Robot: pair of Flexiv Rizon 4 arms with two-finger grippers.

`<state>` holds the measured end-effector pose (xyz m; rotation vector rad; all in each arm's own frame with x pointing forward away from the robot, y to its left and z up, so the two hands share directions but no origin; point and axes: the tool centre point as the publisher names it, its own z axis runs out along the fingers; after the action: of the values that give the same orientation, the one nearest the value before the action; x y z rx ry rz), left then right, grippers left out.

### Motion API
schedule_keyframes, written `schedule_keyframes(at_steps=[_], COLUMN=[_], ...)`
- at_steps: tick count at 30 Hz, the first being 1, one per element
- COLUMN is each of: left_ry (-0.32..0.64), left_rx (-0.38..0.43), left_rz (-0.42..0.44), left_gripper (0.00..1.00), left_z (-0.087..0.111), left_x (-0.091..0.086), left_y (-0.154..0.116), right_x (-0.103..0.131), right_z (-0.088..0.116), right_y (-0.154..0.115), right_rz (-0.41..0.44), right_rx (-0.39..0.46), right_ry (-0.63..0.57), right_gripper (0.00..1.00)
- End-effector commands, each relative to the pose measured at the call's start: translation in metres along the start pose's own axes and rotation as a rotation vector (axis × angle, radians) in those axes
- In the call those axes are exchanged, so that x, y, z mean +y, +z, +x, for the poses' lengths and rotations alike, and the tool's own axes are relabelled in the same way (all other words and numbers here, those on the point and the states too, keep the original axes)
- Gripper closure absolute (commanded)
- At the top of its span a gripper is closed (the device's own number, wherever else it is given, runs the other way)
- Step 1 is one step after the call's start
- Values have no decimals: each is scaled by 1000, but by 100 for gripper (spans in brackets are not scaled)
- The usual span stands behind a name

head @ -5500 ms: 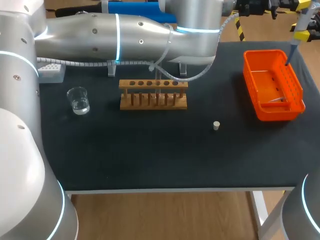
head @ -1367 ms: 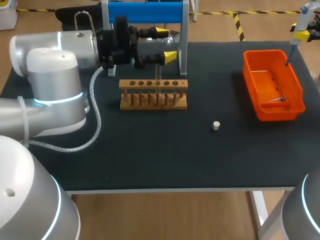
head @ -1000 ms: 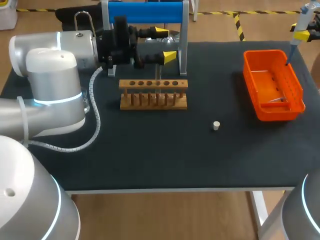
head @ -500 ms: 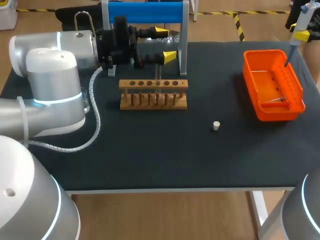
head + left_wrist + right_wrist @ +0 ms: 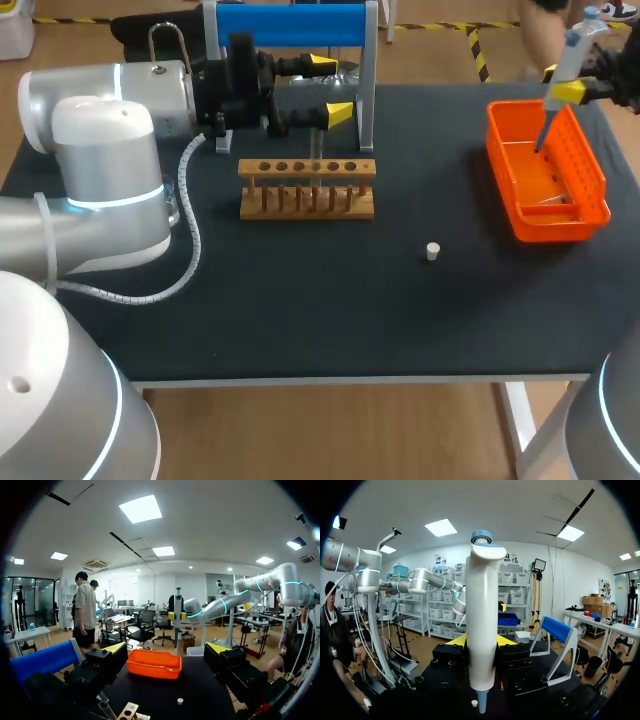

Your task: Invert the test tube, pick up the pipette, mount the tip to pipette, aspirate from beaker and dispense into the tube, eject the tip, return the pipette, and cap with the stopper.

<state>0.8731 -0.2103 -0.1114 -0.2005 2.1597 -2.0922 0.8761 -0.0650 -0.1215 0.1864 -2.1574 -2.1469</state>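
Gripping the white, blue-capped pipette (image 5: 563, 62) tight in the right pincer (image 5: 568, 92), tip above the orange plastic basket (image 5: 597, 190). Got the left pincer (image 5: 331, 88) spread wide, empty, behind the wooden rack (image 5: 306, 168), probably with the clear test tube (image 5: 103, 709) standing in it.

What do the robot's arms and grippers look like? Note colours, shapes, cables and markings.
The left arm and right arm are smooth silver tubes with rounded joints, ringed by glowing pale-blue bands. A pale ribbed cable loops beside the left arm. The left gripper and right gripper are blocky and black, each with two yellow-tipped fingers.
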Motion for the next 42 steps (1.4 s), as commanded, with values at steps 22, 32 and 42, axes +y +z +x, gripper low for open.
schedule_keyframes(at_steps=[22,32,42], left_ry=[0,0,0], left_rx=[2,2,2], left_rz=[0,0,0], left_gripper=[0,0,0], left_z=[0,0,0], left_x=[0,0,0], left_y=[-1,-1,-1], right_x=[-26,-27,-30], right_z=[-19,-27,-34], right_y=[181,223,252], right_rz=[-9,-22,-17], right_rx=[35,54,70], right_ry=[39,43,56], right_gripper=[100,100,100])
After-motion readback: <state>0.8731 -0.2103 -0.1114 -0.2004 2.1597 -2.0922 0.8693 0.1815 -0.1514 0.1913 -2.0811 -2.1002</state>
